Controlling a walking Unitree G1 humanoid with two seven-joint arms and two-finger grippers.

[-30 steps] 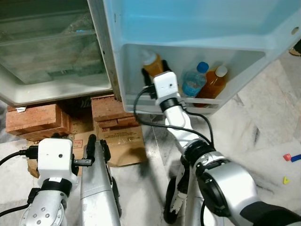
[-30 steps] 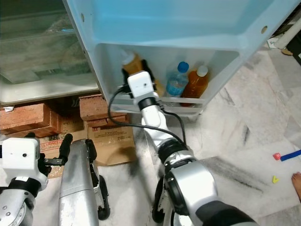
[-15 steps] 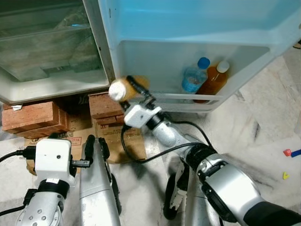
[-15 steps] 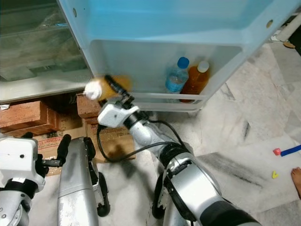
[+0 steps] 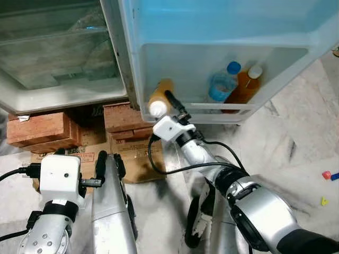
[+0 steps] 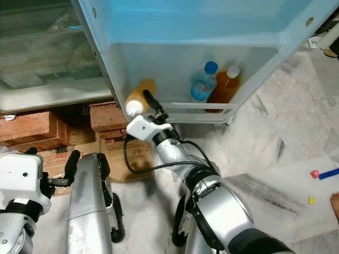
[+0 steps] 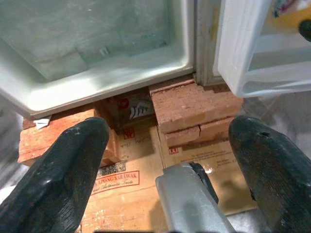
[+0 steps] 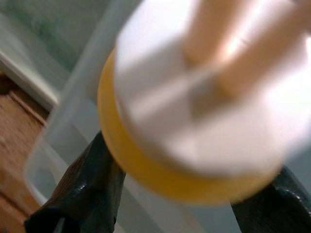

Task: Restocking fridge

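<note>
I have the right gripper (image 5: pixel 168 100) clamped on a juice bottle (image 5: pixel 159 99), its black fingers closed on either side of the orange body. The bottle is tipped over, white cap pointing down toward me and its base aimed into the left end of the door shelf (image 5: pixel 222 108), just above the shelf's front rail. In the right wrist view the cap (image 8: pixel 204 97) sits close to the lens, with one finger (image 8: pixel 92 179) dark against the yellow-orange side.

At the far right of the same shelf a water bottle (image 5: pixel 222 84) with a blue cap stands upright, touching a second juice bottle (image 5: pixel 244 87) with a white cap.

My left gripper (image 7: pixel 167 155) hangs low by the robot's side, jaws spread wide and holding nothing. Beyond its fingers I see bricks (image 7: pixel 194 104) under the fridge (image 5: pixel 58 63) and flattened cardboard (image 7: pixel 126 182) on the floor. The fridge's lower drawer (image 7: pixel 97 43) is a clear tub just left of the open door (image 5: pixel 222 26).
</note>
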